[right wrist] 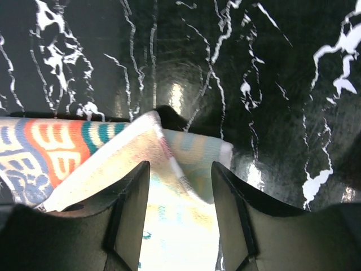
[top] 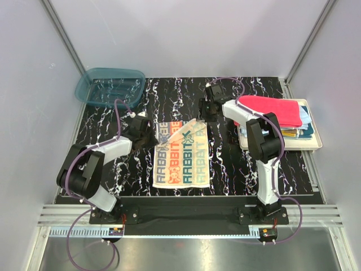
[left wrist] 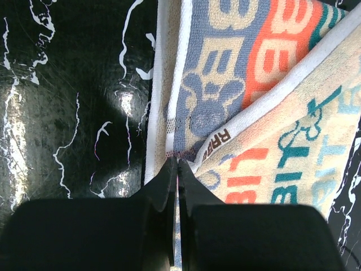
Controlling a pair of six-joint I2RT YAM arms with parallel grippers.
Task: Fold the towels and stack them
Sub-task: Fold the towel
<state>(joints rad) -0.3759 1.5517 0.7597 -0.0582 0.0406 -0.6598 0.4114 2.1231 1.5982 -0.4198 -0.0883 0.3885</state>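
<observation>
1. mid-fold on the lettered towel (top: 181,161), lying in the middle of the desk (top: 237,169), its far edge turned over at a slant toward the near side.
2. pinching the towel's far-left edge in the left gripper (left wrist: 175,165), jaws pressed together on the cloth.
3. hovering at the turned far-right corner with the right gripper (right wrist: 180,172), jaws spread, cloth between them but unclamped.
4. probably calls next for closing on that corner, then drawing both corners level to the near hem.
5. afterwards, stacking on the folded towels (top: 271,108) in the cream tray (top: 317,142).
</observation>
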